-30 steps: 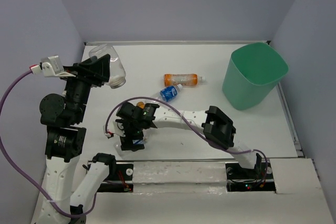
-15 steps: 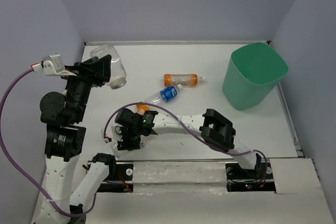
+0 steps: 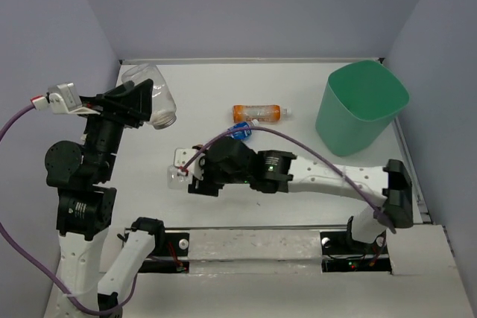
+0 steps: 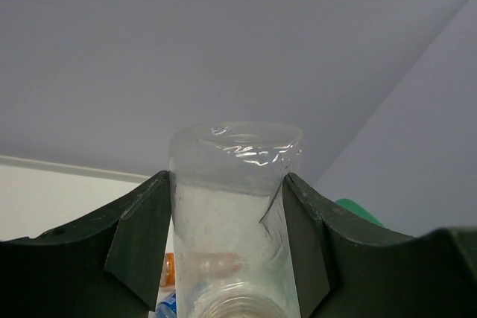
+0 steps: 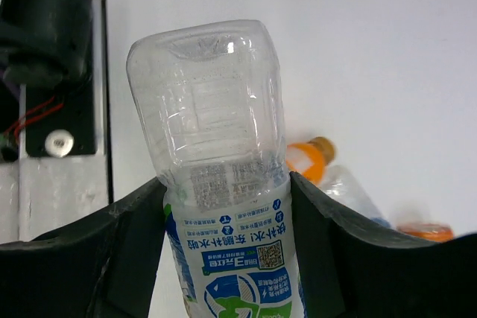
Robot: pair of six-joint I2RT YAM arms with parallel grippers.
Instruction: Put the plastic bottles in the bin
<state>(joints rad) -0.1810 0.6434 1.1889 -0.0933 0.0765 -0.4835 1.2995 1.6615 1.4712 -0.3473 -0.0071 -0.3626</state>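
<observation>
Left gripper [image 4: 227, 210] clamps a clear bottle [image 4: 235, 176]. Right gripper [image 5: 223, 210] grips a labelled bottle [image 5: 212, 139]. Bin [image 3: 361, 106] stands far right.

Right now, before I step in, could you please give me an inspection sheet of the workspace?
Surface: white table, no spills seen.
Job's things: mint-green bin upright at far right; orange bottle and blue-label bottle lying mid-table, the latter partly behind the right arm; an orange-capped bottle shows in the right wrist view.
Clutter: nothing seen.
End effectors: left end effector shut on a clear bottle; right end effector shut on a green-blue-label bottle.
Cables: purple cable loops off the left arm; second cable arches over the right arm.
Surroundings: plain lavender walls.
</observation>
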